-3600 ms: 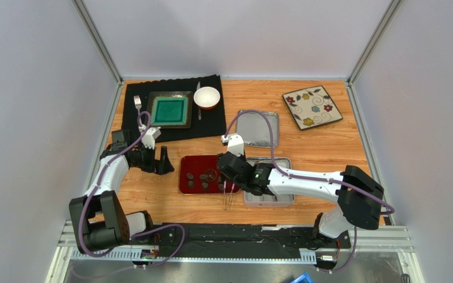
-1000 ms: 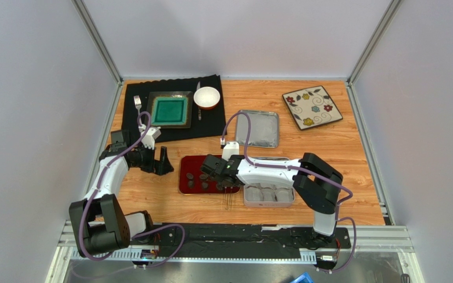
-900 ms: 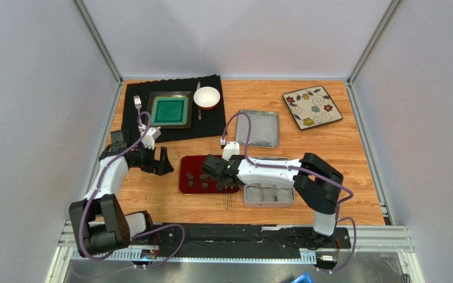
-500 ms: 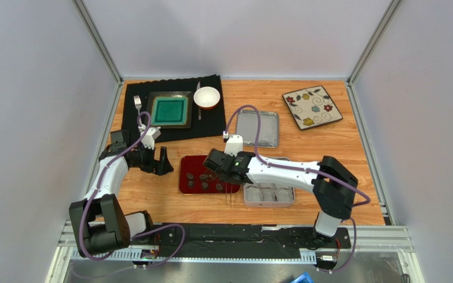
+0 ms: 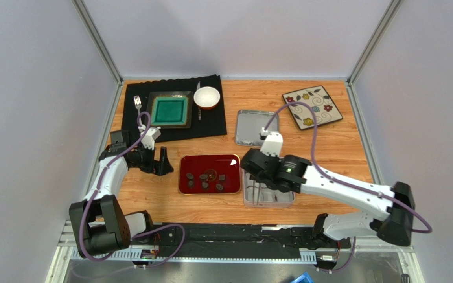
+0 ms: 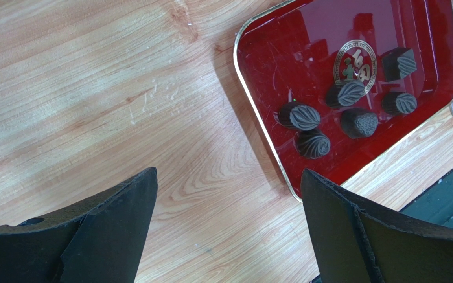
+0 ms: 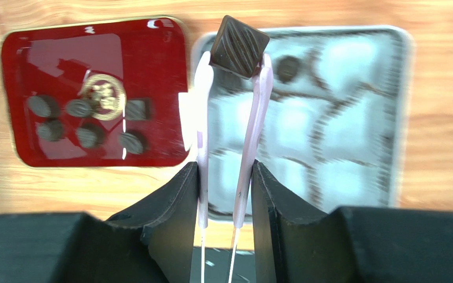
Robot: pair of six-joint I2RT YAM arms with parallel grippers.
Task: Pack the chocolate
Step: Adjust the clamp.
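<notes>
My right gripper [image 7: 225, 171] [image 5: 262, 177] is shut on a pair of pale tongs [image 7: 252, 118]. The tong tips pinch a square dark chocolate [image 7: 239, 38] above the back left part of the open tin [image 7: 395, 118] [image 5: 268, 202]. White paper cups line the tin, and two chocolates lie in cups. Several more chocolates [image 7: 81, 108] [image 5: 204, 177] [image 6: 353, 93] lie on the red tray [image 7: 34, 53] [image 5: 223, 162] [image 6: 282, 47]. To the left of the tray, my left gripper [image 5: 162, 162] [image 6: 229, 177] is open over bare wood, holding nothing.
The tin's lid [image 5: 256, 128] lies behind the tin. A floral plate [image 5: 312, 107] is at the back right. On a black cloth [image 5: 211, 124] at the back left are a green plate [image 5: 170, 110], a white bowl [image 5: 206, 97] and a fork [image 5: 137, 103].
My right arm has swung right, from over the red tray to over the tin, with the tongs carrying a chocolate. The left arm has not moved.
</notes>
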